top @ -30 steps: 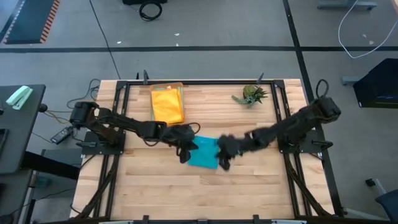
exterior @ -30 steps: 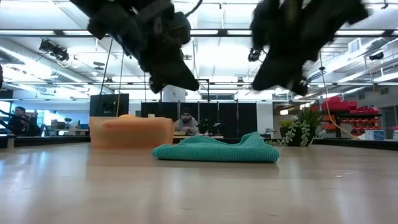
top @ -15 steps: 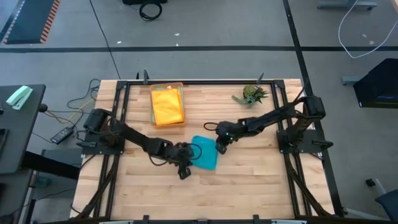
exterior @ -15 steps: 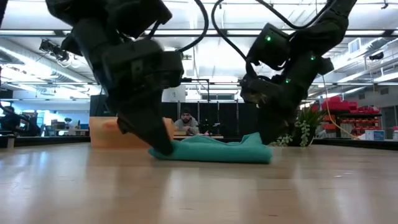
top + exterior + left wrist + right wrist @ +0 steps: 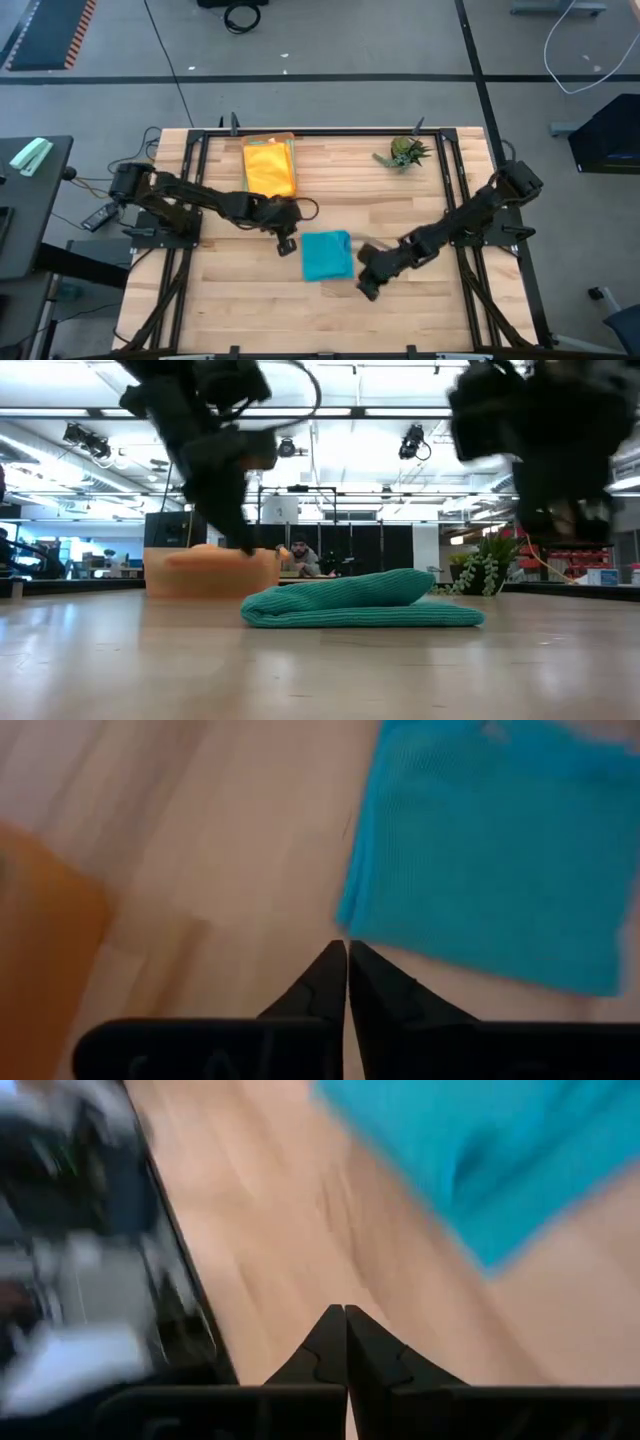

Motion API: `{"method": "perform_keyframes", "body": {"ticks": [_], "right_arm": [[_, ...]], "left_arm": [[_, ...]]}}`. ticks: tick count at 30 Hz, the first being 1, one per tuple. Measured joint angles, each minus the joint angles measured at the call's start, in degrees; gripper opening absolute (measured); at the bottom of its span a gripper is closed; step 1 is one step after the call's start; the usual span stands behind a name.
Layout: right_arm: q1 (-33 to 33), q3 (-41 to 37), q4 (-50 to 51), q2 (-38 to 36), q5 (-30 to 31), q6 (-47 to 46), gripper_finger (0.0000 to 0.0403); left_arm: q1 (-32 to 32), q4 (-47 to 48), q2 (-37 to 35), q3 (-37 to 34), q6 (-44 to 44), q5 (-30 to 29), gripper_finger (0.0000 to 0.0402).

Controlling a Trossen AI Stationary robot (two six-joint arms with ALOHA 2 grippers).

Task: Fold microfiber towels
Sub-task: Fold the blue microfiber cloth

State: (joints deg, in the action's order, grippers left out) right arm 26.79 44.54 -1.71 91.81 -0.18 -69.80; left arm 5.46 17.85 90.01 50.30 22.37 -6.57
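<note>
Teal towel (image 5: 326, 255) folded flat on table (image 5: 230, 300). Left gripper (image 5: 284, 243), right gripper (image 5: 366, 287) closed, empty, both clear of it. Likely next: move towel to orange tray (image 5: 288, 143).

Towel (image 5: 326, 256) mid-table between left gripper (image 5: 284, 243) and right gripper (image 5: 366, 288), tray (image 5: 268, 168) behind

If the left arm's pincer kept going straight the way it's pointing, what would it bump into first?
Probably the teal towel. The left pincer, tips shut together, points at the towel's near corner, though it might touch the bare table first.
</note>
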Motion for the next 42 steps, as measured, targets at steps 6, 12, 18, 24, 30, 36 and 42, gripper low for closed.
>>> {"method": "perform_keyframes", "body": {"ticks": [6,12,18,24,30,36,42], "right_arm": [[-6.9,-0.9,-1.2,-1.8,4.9,1.5,0.0009],[-17.2,-2.7,-7.7,1.7,-1.7,5.9,0.0045],[-18.6,-2.8,-7.9,3.0,-3.3,6.8,0.0119],[-16.9,-3.6,-6.4,4.5,-1.7,4.9,0.0185],[-17.3,-3.5,-11.9,8.7,-0.9,4.2,0.0197],[-17.5,-2.8,-14.5,10.3,-2.0,3.6,0.0197],[-17.7,-1.9,-12.3,9.2,-0.5,4.0,0.0188]], "left_arm": [[3.1,-6.6,-1.8,-0.2,4.2,0.8,0.0011],[5.0,-9.0,0.6,0.0,16.0,0.2,0.0037],[8.2,-19.7,-3.0,-11.4,34.0,-6.2,0.0131],[11.6,-50.2,-3.8,-27.7,48.6,-9.9,0.0213],[11.6,-51.4,-1.2,-28.6,50.2,-9.9,0.0226],[11.5,-52.0,3.3,-26.1,49.0,-9.2,0.0208],[11.6,-53.5,6.5,-24.4,48.2,-8.7,0.0195]]}}
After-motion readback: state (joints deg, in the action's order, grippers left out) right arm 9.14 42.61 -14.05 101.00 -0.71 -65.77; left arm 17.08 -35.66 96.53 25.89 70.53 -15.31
